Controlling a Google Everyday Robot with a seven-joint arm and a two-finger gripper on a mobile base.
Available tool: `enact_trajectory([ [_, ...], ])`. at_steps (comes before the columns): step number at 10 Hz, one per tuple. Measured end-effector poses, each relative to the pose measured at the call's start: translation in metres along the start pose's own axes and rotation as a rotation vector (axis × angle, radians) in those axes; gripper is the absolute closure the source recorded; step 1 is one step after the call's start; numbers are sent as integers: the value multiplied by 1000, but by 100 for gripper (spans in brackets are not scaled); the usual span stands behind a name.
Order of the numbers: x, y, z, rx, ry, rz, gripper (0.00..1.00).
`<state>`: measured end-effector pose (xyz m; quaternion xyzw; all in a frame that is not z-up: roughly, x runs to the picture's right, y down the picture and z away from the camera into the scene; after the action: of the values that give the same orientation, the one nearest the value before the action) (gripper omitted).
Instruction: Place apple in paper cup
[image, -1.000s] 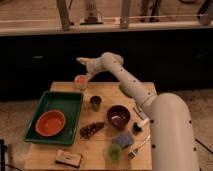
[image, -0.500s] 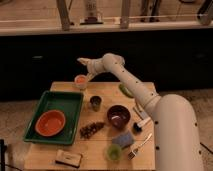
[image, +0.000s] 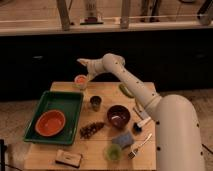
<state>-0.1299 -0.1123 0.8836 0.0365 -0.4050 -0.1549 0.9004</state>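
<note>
One apple (image: 80, 78) is sitting at the mouth of the paper cup (image: 80, 84), showing as an orange-red cap above the pale wall, and the cup is standing upright near the far left corner of the bench (image: 107, 91). The tool (image: 83, 63) is hanging just above the cup and a little behind it, at the end of the arm that is reaching across from the right. It is apart, but I cannot tell whether it is touching the fruit. Judging from this, the placing step is nearing its end: the apple is looking lodged in the cup. The next move is calling for a straight lift upward so that the light cup is not being tipped or dragged. Nearer the camera, a dark metallic cup (image: 95, 103) is standing just beside the green tray (image: 64, 102), which is holding an orange bowl (image: 50, 122). A dark bowl (image: 119, 116) and a translucent green cup (image: 113, 153) are standing well apart from the work.
</note>
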Motion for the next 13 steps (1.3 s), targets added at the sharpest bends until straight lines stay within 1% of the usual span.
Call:
enact_trajectory([
  [6, 0, 2, -7, -6, 6, -8, 20],
  [13, 3, 11, -14, 11, 17, 1, 20],
])
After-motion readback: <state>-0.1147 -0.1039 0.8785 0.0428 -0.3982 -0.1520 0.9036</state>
